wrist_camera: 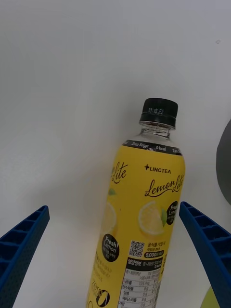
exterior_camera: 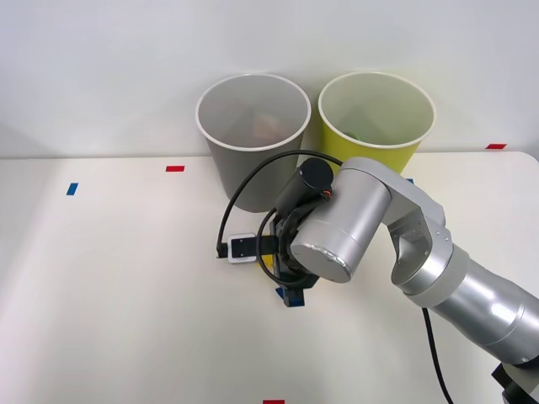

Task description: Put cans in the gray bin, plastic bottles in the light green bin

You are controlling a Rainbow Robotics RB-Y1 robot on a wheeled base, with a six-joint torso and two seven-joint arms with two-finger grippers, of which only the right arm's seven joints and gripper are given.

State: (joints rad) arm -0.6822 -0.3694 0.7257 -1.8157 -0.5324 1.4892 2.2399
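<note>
White tabletop carried the gray bin beside the light green bin. Right gripper stood wide open (fingers apart), straddling the plastic bottle lying before the bins, untouched.

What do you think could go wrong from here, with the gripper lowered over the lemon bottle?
The right gripper is open, and one blue finger sits close to the plastic bottle while the other stands well clear, so closing may push the bottle sideways. The gray bin stands right beside the light green bin, so a drop could miss.
</note>
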